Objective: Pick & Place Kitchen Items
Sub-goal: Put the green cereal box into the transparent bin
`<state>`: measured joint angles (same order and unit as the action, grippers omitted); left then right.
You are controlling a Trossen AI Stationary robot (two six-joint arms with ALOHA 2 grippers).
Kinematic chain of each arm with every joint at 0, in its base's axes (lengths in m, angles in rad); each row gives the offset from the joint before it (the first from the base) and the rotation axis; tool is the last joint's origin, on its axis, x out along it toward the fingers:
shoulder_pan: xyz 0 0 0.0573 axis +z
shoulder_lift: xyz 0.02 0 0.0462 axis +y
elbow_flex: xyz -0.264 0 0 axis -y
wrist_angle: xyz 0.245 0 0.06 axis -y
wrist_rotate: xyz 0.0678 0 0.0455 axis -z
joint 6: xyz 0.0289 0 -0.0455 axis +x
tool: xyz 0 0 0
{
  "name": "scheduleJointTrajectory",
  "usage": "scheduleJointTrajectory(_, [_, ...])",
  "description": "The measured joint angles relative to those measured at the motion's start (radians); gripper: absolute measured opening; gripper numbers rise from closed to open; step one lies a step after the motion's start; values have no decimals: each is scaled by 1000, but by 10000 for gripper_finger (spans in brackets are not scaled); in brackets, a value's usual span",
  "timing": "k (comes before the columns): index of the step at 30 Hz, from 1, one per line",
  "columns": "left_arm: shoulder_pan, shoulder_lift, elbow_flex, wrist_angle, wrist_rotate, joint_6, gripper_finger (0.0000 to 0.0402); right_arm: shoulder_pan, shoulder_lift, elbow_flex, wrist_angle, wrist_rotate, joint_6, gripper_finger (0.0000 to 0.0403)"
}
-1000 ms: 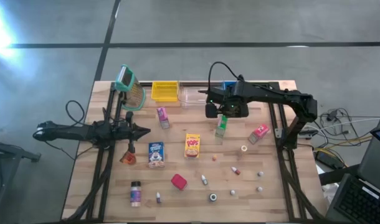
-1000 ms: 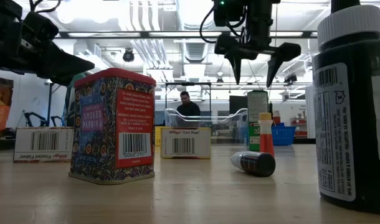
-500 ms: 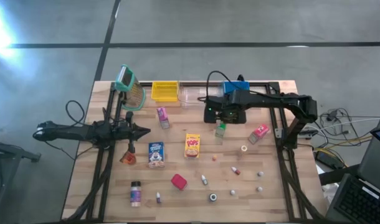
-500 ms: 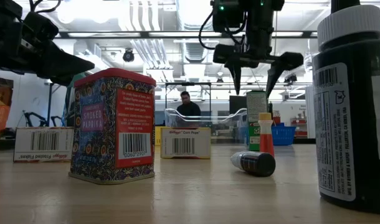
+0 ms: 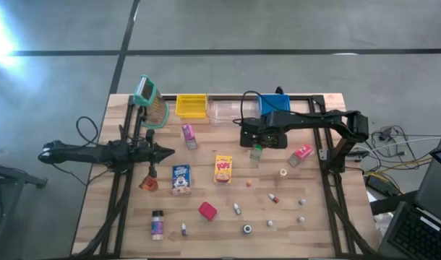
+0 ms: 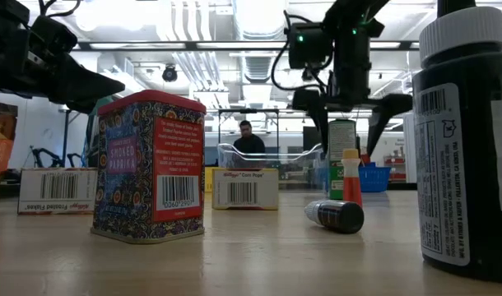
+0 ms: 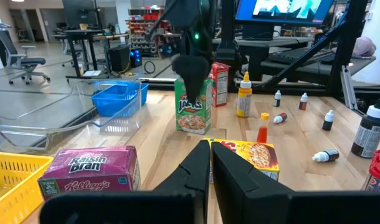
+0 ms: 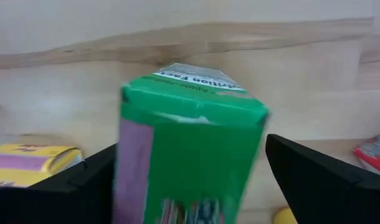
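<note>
Between the right gripper's (image 8: 193, 168) widely spread fingers (image 8: 314, 180) stands the green mini box (image 8: 190, 146), upright on the worktop (image 5: 126, 209) near its far middle, just in front of the clear bin (image 5: 224, 110) and the blue bin (image 5: 272, 103). The fingers flank it on both sides without pinching it yet. Judging from the wrist view, the box sits slightly off-centre and skewed, so closing now could strike one edge first, twist the box or tip it over. The pink mini box (image 5: 301, 153) lies near on the right, the yellow mini box (image 5: 223, 168) in front; a toppled green box could knock either. Well apart, the left gripper (image 5: 165, 152) waits above the worktop's left side, its fingers (image 7: 233, 177) pressed together on nothing, beside the Raisin Bran box (image 7: 90, 169).
</note>
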<state>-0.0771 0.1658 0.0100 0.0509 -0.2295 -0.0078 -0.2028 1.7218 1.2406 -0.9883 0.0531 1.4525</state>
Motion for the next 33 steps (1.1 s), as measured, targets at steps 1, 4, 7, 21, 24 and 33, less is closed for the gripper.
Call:
scheduleJointTrajectory(1, [0, 0, 0, 0, 0, 0, 23, 0, 1, -8, 10, -1, 0, 343])
scheduleJointTrajectory(4, [0, 0, 0, 0, 0, 0, 23, 0, 0, -22, 36, -1, 7, 335])
scheduleJointTrajectory(7, [0, 0, 0, 0, 0, 0, 23, 0, 0, -38, 83, -1, 6, 324])
scheduleJointTrajectory(21, [0, 0, 0, 0, 0, 0, 23, 0, 0, -113, 159, -1, 3, 268])
scheduleJointTrajectory(24, [0, 0, 0, 0, 0, 0, 23, 0, -1, -118, 164, -1, -13, 257])
scheduleJointTrajectory(33, [0, 0, 0, 0, 0, 0, 23, 0, 0, -95, 185, -1, -57, 219])
